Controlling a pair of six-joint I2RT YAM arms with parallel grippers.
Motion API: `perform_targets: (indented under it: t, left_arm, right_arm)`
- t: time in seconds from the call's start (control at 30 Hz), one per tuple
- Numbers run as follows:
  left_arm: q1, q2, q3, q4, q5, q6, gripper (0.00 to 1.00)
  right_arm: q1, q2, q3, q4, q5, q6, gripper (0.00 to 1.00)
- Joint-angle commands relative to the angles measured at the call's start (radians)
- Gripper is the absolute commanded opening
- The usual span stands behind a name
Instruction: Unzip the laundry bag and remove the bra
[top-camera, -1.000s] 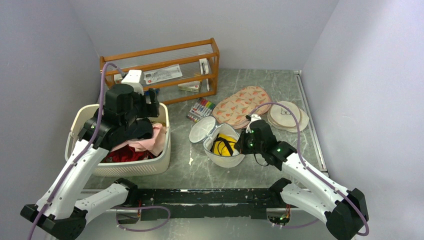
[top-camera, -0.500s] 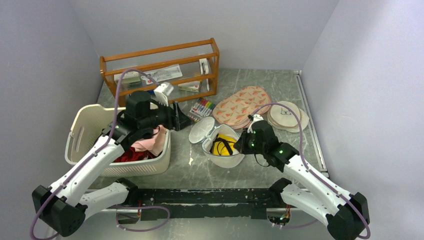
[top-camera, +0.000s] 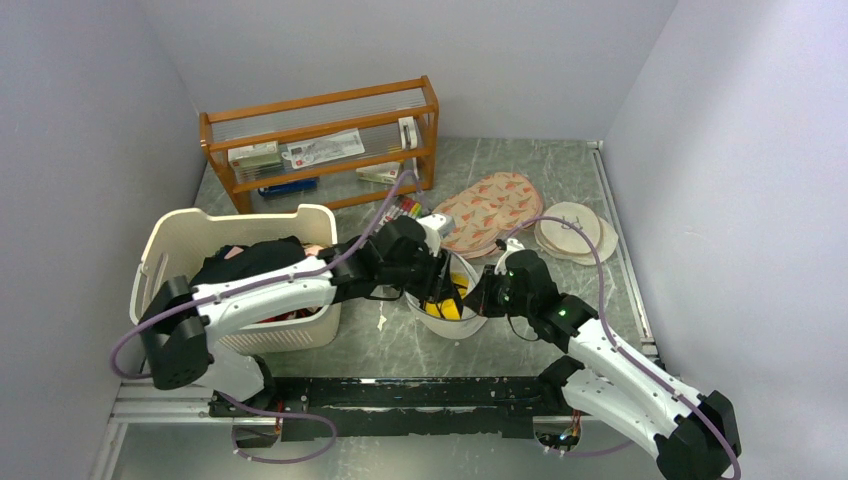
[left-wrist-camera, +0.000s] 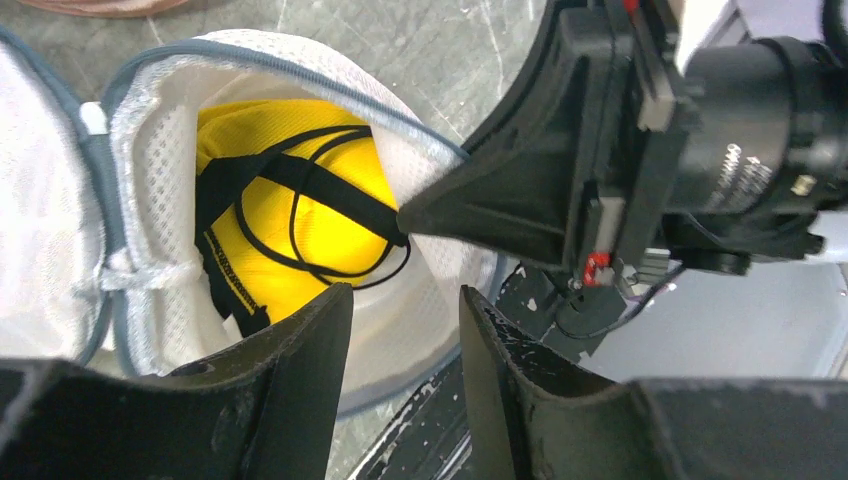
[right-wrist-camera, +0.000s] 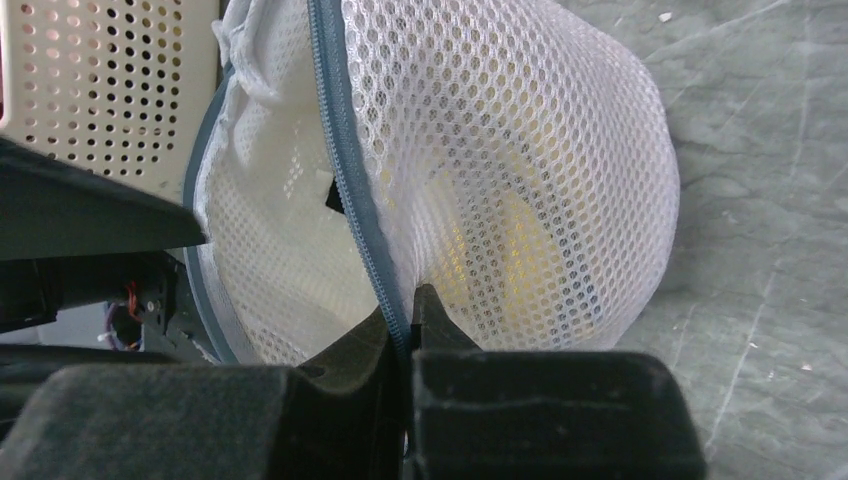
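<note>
Jaws of the right gripper (right-wrist-camera: 405, 312) clamp the laundry bag (right-wrist-camera: 530, 160) rim; left gripper (left-wrist-camera: 405, 300) parted (empty), the bra (left-wrist-camera: 300, 210) just ahead, likely soft and light: take a strap.

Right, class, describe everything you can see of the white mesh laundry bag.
The laundry bag is a round white honeycomb-mesh pouch with a grey zipper band round its rim. It lies unzipped on the grey table, lid flap folded back, the yellow bra with black straps inside. The right gripper pinches its rim; the open left gripper hangs over its mouth.
</note>
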Motion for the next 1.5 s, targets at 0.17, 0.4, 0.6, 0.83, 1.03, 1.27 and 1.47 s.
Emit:
perform_targets:
  t: [0.17, 0.4, 0.6, 0.83, 1.03, 1.27, 1.47]
  left_arm:
    - [-0.043, 0.152, 0.061, 0.042, -0.112, -0.069, 0.49]
    - [-0.045, 0.166, 0.003, 0.111, -0.17, -0.111, 0.43]
    - [-0.045, 0.223, 0.036, 0.093, -0.249, -0.138, 0.51]
    - [-0.045, 0.281, 0.078, 0.093, -0.293, -0.161, 0.62]
    - [-0.046, 0.33, 0.103, 0.082, -0.341, -0.147, 0.74]
    - [-0.045, 0.403, 0.167, 0.083, -0.333, -0.097, 0.56]
    - [-0.046, 0.398, 0.199, 0.06, -0.318, -0.047, 0.25]
  right_arm:
    - [0.001, -0.058, -0.068, 0.072, -0.104, 0.046, 0.0]
    - [0.001, -0.092, -0.099, 0.067, -0.115, 0.048, 0.0]
    - [0.001, -0.092, -0.087, 0.053, -0.103, 0.031, 0.0]
    - [0.001, -0.101, -0.08, 0.044, -0.088, 0.022, 0.0]
    - [0.001, -0.099, -0.075, 0.038, -0.074, 0.007, 0.0]
    - [0.002, -0.088, -0.075, 0.037, -0.067, -0.005, 0.0]
    - [0.0, -0.08, -0.072, 0.022, -0.046, -0.011, 0.0]
